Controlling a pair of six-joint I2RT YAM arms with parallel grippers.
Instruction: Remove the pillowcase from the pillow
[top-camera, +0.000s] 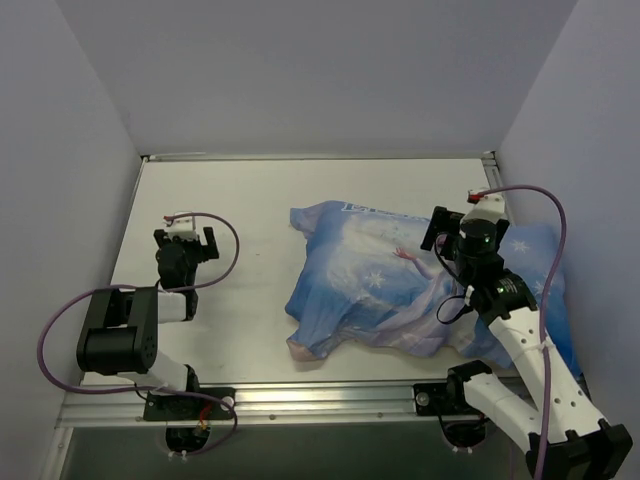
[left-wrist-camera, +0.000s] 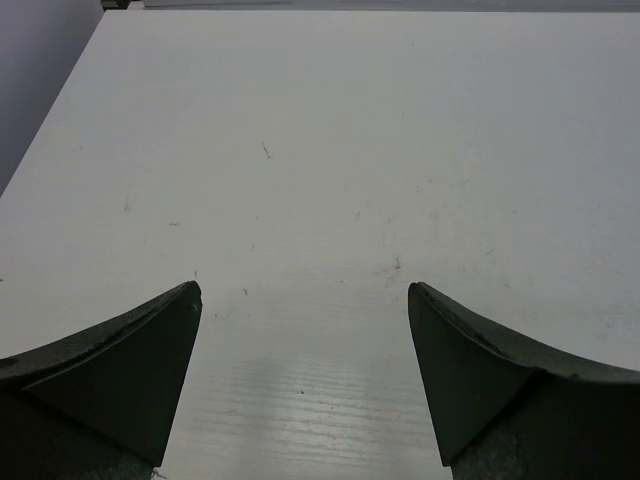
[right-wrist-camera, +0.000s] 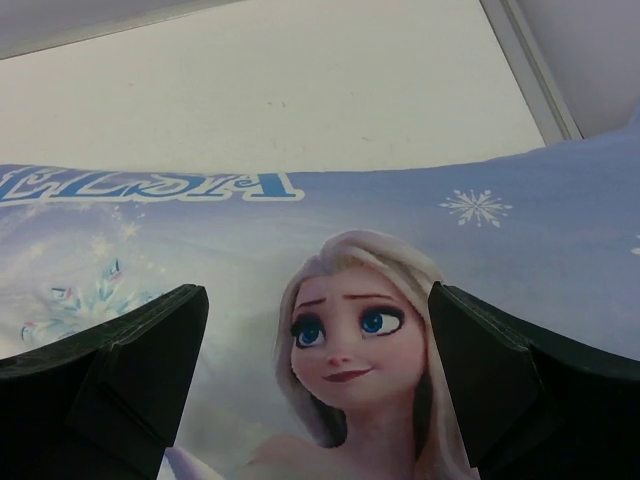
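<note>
While looking down from above, finds the pillowcase (top-camera: 400, 290) on the right half of the table (top-camera: 240, 200), light blue, printed side up, with white snowflakes and a cartoon princess. Reaches from mid-table to the right edge, closer to the near edge than to the far wall. Shows a pale pink rim at the near left corner. Looks loose and creased, so probably has no pillow inside.

Places the right gripper (top-camera: 465, 240) above the right part of the pillowcase, jaws spread wide, with nothing between them. From the right wrist, frames the princess's face (right-wrist-camera: 350, 330) between the two dark fingers (right-wrist-camera: 120, 380), with white lettering (right-wrist-camera: 200, 185) along the cover's far edge and white table beyond. Keeps the fingertips clear of the cloth.

Sets the left gripper (top-camera: 185, 245) well apart from the pillowcase, over the left side of the table, jaws equally wide and gripping nothing. From the left wrist, gives only white tabletop with faint scuffs between and beyond the fingers.
</note>
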